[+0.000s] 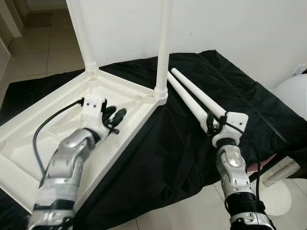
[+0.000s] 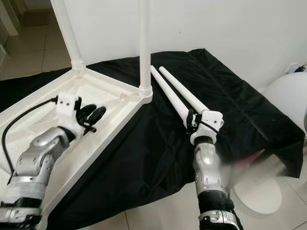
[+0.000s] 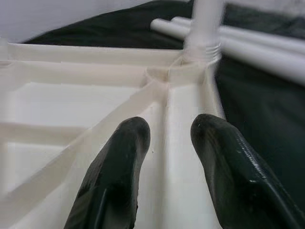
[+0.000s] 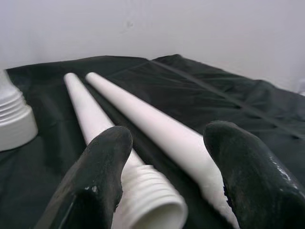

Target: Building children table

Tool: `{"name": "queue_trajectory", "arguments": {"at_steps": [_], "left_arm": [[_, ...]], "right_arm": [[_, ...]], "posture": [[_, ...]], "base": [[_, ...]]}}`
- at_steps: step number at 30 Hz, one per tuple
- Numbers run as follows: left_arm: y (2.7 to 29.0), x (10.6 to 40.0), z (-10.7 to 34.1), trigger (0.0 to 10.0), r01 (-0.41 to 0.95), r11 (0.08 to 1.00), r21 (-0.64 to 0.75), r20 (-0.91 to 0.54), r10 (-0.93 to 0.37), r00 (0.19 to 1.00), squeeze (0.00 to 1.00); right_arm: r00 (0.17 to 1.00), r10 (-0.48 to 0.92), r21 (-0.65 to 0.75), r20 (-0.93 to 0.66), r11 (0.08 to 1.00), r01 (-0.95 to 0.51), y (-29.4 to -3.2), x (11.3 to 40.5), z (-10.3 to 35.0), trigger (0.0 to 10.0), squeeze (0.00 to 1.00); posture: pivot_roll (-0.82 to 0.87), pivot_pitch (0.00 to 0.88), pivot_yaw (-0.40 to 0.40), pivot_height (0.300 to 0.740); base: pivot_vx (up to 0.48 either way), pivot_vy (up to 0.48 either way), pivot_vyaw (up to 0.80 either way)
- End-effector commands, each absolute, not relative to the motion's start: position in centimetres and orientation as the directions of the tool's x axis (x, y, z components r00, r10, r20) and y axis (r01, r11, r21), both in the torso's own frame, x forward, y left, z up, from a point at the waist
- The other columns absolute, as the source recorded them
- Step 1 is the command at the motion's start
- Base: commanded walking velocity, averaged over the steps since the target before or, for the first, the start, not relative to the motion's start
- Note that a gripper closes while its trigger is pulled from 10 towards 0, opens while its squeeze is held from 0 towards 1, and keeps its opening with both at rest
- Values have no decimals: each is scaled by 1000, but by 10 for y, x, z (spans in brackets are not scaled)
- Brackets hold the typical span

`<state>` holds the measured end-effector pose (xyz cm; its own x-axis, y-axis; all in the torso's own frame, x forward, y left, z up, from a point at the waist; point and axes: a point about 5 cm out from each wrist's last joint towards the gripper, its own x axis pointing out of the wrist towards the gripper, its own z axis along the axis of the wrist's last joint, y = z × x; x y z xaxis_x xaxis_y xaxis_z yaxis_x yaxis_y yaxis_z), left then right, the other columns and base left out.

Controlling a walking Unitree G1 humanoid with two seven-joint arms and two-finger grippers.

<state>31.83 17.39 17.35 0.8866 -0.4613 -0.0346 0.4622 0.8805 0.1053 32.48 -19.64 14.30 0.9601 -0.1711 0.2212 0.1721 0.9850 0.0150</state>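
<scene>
An upside-down white plastic table top (image 1: 57, 139) lies on a black cloth (image 1: 163, 148). Two white legs stand screwed into its far corners: one at the back (image 1: 81, 33), one at the right corner (image 1: 163, 48). Two loose white legs (image 1: 192, 98) lie side by side on the cloth, threaded ends toward me. My left gripper (image 1: 114, 120) hovers open over the inside of the table top, close to the right corner socket (image 3: 200, 57). My right gripper (image 1: 212, 125) is open at the threaded ends of the loose legs (image 4: 157, 138), its fingers on either side of them.
A white wall rises behind the cloth. Tiled floor (image 1: 43, 52) stretches to the left and in front. A white rounded object (image 1: 292, 96) stands at the right edge, and a white round base (image 1: 276, 196) sits on the floor near my right arm.
</scene>
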Motion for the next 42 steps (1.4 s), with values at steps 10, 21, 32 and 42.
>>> {"name": "queue_trajectory", "arguments": {"at_steps": [10, 21, 32, 42], "left_arm": [[201, 291, 162, 10000, 573, 800, 179, -156, -552, 819, 0], [199, 256, 146, 10000, 734, 669, 114, -270, -690, 671, 0], [203, 232, 138, 10000, 802, 596, 36, -369, -738, 565, 0], [203, 218, 141, 10000, 828, 559, -30, -381, -773, 508, 0]], "right_arm": [[962, -161, 10, 220, 987, 162, -194, 327, 142, 10000, 0], [965, -153, 9, 215, 988, 155, -192, 328, 141, 10000, 0], [968, -145, 7, 205, 989, 147, -190, 329, 138, 10000, 0], [968, -146, 2, 202, 989, 149, -191, 329, 137, 10000, 0]], "posture": [[-17, 61, -11, 740], [-5, 62, -12, 740], [5, 65, -14, 740], [3, 65, -16, 740]], "base": [[0, 0, 0], [0, 0, 0], [0, 0, 0], [0, 0, 0]]}}
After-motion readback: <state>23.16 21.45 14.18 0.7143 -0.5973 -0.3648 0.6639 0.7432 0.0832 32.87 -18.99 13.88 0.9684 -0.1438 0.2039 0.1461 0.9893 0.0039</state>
